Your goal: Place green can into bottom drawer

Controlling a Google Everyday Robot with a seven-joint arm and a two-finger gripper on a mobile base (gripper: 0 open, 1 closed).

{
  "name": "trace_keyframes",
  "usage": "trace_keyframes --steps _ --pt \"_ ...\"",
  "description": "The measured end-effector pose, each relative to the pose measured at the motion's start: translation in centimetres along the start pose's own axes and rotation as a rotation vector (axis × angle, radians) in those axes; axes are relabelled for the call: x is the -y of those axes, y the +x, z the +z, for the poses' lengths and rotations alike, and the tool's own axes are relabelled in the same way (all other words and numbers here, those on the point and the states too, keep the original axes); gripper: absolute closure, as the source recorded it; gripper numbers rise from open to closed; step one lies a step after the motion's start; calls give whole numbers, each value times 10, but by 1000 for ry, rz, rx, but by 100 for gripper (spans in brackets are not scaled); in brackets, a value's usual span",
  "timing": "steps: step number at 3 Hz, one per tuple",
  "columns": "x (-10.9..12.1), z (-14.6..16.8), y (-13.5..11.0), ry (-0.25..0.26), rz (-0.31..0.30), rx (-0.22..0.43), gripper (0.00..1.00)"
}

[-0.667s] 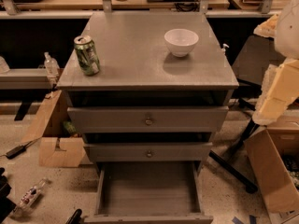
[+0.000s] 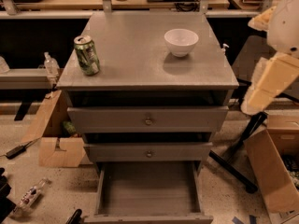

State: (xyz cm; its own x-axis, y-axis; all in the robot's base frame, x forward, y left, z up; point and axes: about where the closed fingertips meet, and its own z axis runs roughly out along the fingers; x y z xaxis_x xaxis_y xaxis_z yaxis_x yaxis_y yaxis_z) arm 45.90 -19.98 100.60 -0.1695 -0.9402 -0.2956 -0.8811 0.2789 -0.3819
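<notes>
The green can (image 2: pixel 87 55) stands upright on the grey cabinet top (image 2: pixel 140 64), near its left edge. The bottom drawer (image 2: pixel 147 190) is pulled open below the two knobbed drawers, and its shallow grey tray holds nothing. My gripper is open. Its cream fingers show at the right edge, beside the cabinet and well away from the can.
A white bowl (image 2: pixel 181 42) sits on the cabinet top at the back right. Cardboard boxes lie on the floor at left (image 2: pixel 58 148) and right (image 2: pixel 273 171). A black stand leg (image 2: pixel 233 169) crosses the floor at right. A plastic bottle (image 2: pixel 29 197) lies at lower left.
My gripper has shifted slightly left and up at the right edge. The can, the bowl and the drawers have not moved.
</notes>
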Motion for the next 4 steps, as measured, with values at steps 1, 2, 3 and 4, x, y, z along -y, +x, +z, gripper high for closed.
trace_keyframes --steps 1,2,3,4 --pt "31 22 -22 62 33 170 0" --pt "65 41 -66 122 62 377 0" --pt "89 56 -113 159 101 593 0" --pt "92 66 -149 168 154 769 0"
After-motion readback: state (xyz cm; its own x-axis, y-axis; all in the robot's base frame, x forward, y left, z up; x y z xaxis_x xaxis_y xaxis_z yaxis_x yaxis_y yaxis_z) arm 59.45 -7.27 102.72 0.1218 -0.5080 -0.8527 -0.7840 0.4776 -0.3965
